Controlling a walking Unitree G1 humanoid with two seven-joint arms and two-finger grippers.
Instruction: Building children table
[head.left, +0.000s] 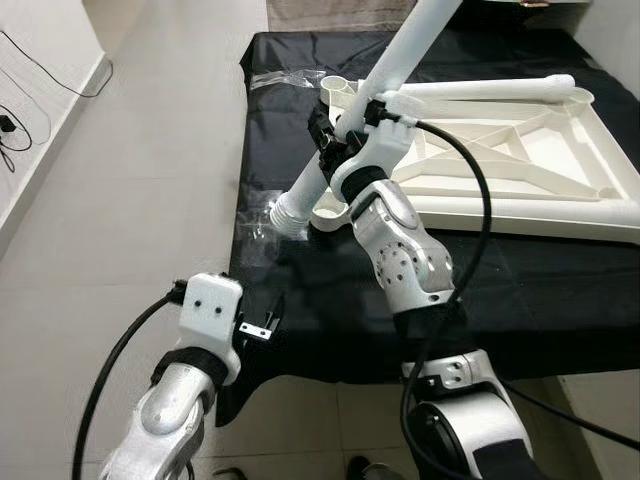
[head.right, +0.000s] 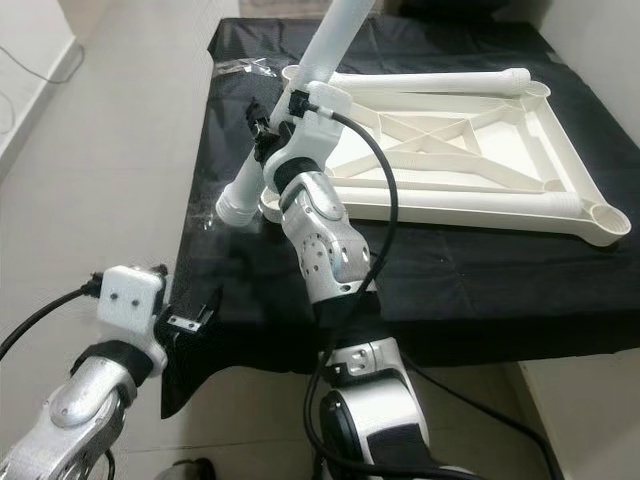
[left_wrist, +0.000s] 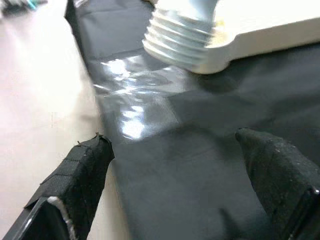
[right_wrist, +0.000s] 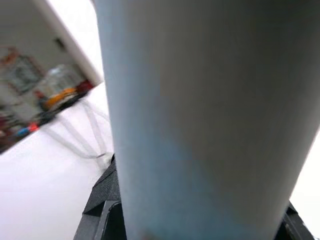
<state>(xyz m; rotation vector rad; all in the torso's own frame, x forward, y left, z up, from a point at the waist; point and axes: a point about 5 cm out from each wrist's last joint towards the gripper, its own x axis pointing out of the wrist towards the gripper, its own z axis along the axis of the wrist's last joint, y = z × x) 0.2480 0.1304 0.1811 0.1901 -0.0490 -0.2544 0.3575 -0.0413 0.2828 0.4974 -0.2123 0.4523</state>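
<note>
- Left gripper (head.left: 262, 322), lower left of the head view: jaws spread wide, holding nothing, hovering over the near left edge of the black sheet (head.left: 330, 320). In the wrist view both fingertips (left_wrist: 85, 167) stand apart above the sheet.
- Right gripper (head.left: 330, 135), upper centre: jaws clamped around the white table leg (head.left: 400, 60), gripping mid-shaft.
- Leg tilted, running from top centre down to lower left; its threaded end (head.left: 290, 213) sits just beside the near left corner of the tabletop frame (head.left: 520, 150). Contact there: cannot tell.
- Frame lies upside-down on the sheet, centre to right, ribs showing.
- Clear plastic wrap (head.left: 262, 228) lies on the sheet under the threaded end.
</note>
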